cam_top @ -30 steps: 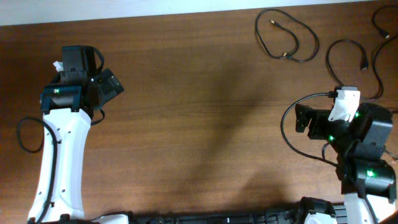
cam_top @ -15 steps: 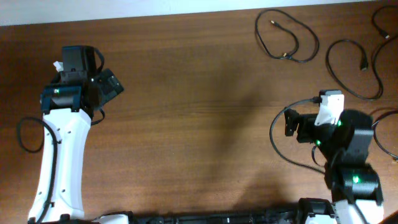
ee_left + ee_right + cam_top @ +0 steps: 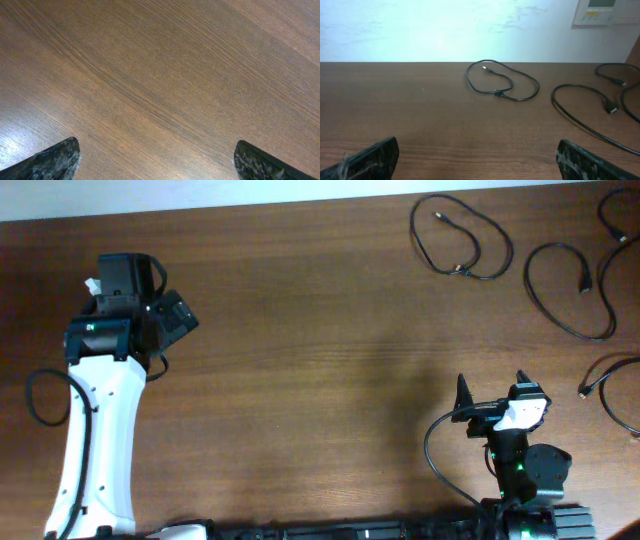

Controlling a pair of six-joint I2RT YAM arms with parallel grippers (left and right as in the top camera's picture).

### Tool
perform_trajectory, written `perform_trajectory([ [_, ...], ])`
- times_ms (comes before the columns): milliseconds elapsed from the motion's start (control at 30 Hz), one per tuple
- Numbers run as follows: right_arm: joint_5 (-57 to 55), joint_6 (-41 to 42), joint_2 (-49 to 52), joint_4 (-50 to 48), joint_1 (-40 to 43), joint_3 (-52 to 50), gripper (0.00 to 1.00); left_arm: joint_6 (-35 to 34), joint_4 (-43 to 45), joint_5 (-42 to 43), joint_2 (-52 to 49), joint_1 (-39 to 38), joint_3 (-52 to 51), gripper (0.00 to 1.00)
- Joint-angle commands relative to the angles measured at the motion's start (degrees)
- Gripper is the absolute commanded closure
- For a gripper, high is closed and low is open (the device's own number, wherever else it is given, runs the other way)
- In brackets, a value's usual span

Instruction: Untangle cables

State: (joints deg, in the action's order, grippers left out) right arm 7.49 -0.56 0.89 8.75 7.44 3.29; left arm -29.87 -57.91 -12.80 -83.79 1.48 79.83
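**A:** What is cut off or hard to make out?

**B:** The corner cable [image 3: 602,212] is cropped at the top right of the overhead view. The edge cable [image 3: 590,383] is lost past the right border. In each wrist view only the dark finger tips are shown, at the lower corners. The left arm's fingers cannot be told apart from above.

**A:** How are the jaws set?

**B:** The left gripper [image 3: 157,162] is spread wide over the bare table [image 3: 300,380], with nothing held. The right gripper [image 3: 480,160] is likewise opened wide and empty, low by the near edge.

**A:** And where are the cables found?

**B:** All are laid on the far right part of the table, well apart from both grippers. The pinched loop [image 3: 461,269] is seen nearest the middle, and the open loop [image 3: 586,283] lies just to its right. No two are seen touching.

**A:** Materials and shapes?

**B:** Thin, black, limp cords with small plug ends are shown in loose curves. The table is brown wood with fine streaked grain. The finger tips look rough and speckled.
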Motion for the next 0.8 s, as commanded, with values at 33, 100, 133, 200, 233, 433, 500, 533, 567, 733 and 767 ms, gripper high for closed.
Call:
perform_trajectory([
  [33, -0.57, -0.72, -0.70, -3.80, -0.31, -2.25, 0.00, -0.72, -0.07, -0.02, 0.68, 0.20, 0.24, 0.01],
  [100, -0.68, -0.74, -0.70, -5.07, -0.26, -2.95, 0.00, -0.72, -0.07, -0.02, 0.68, 0.17, 0.24, 0.01],
  [133, -0.70, -0.76, -0.70, -4.94, -0.26, -2.95, 0.00, -0.72, -0.07, -0.04, 0.68, 0.20, 0.24, 0.01],
  [200, -0.96, -0.76, -0.70, -4.83, -0.26, -2.95, 0.00, -0.72, -0.07, -0.02, 0.68, 0.20, 0.24, 0.01],
  [233, -1.40, -0.76, -0.70, -4.74, -0.28, -2.95, 0.01, -0.72, -0.07, -0.02, 0.68, 0.20, 0.24, 0.01],
  [433, -1.55, -0.70, -0.70, -4.79, -0.31, -2.95, 0.00, -0.72, -0.07, -0.02, 0.68, 0.20, 0.24, 0.01],
  [500, -1.55, -0.70, -0.70, -4.79, -0.31, -2.95, 0.01, -0.72, -0.07, -0.02, 0.68, 0.20, 0.24, 0.01],
  [533, -1.55, -0.72, -0.70, -4.76, -0.31, -2.97, 0.01, -0.72, -0.07, -0.02, 0.68, 0.20, 0.24, 0.01],
  [567, -1.55, -0.70, -0.68, -4.76, -0.31, -2.95, 0.00, -0.72, -0.07, -0.02, 0.68, 0.20, 0.24, 0.01],
  [733, -1.55, -0.70, -0.70, -4.76, -0.31, -2.95, 0.00, -0.72, -0.07, -0.02, 0.68, 0.20, 0.24, 0.01],
  [767, -1.55, -0.70, -0.70, -4.76, -0.31, -2.95, 0.01, -0.72, -0.07, -0.02, 0.68, 0.20, 0.24, 0.01],
])
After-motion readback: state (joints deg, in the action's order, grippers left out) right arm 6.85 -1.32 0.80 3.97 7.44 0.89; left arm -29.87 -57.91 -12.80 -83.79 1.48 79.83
